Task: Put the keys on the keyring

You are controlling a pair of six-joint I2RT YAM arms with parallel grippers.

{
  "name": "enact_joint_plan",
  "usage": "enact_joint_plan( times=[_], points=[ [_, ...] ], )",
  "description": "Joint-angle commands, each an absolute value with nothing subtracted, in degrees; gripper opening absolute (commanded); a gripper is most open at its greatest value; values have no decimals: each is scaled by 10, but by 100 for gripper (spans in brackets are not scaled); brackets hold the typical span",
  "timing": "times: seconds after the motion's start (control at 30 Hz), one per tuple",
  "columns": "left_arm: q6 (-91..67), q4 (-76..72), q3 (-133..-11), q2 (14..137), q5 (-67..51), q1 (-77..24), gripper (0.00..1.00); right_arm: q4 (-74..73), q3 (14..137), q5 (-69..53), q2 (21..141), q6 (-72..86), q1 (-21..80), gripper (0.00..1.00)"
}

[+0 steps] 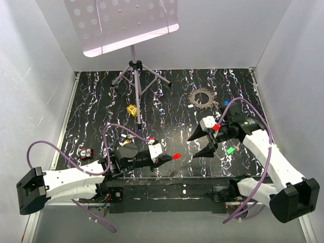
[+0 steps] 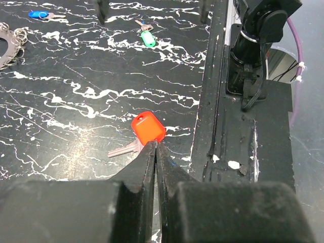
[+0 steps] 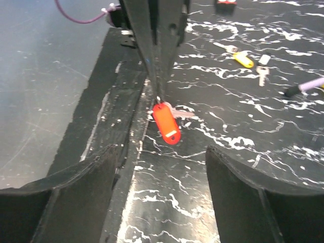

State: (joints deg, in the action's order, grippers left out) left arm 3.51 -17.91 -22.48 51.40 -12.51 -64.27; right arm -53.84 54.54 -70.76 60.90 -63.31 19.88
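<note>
My left gripper (image 2: 155, 144) is shut on the edge of the red-headed key (image 2: 148, 127), holding it well above the table near the front edge (image 1: 176, 156). Its silver blade (image 2: 121, 149) sticks out to the side. My right gripper (image 1: 196, 147) is open and empty, pointing at the red key (image 3: 167, 123) from a short way off. A green key (image 2: 147, 38) and a blue key (image 2: 38, 14) lie farther out. The keyring (image 2: 19, 35) rests by a metal sprocket (image 1: 202, 97). A yellow key (image 3: 243, 59) and a silver key (image 3: 262, 73) lie at the left.
A music stand's tripod (image 1: 135, 76) stands at the back centre. A small yellow dotted block (image 1: 132, 109) lies near its legs. A small red and black object (image 1: 86, 152) sits at the left. The raised front rail (image 2: 217, 126) runs just beside the left gripper.
</note>
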Motion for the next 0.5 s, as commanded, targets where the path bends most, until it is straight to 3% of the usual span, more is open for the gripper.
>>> enact_joint_plan(
  times=[0.0,0.23,0.47],
  points=[
    [60,-206,-250,536,-136,-646,0,-545,561,-696,623,-652,253,72],
    [56,-248,-255,575,-141,-645,0,-487,548,-648,649,-606,308,51],
    [49,-260,-256,583,-144,-646,0,-444,537,-617,665,-568,327,43]
  ],
)
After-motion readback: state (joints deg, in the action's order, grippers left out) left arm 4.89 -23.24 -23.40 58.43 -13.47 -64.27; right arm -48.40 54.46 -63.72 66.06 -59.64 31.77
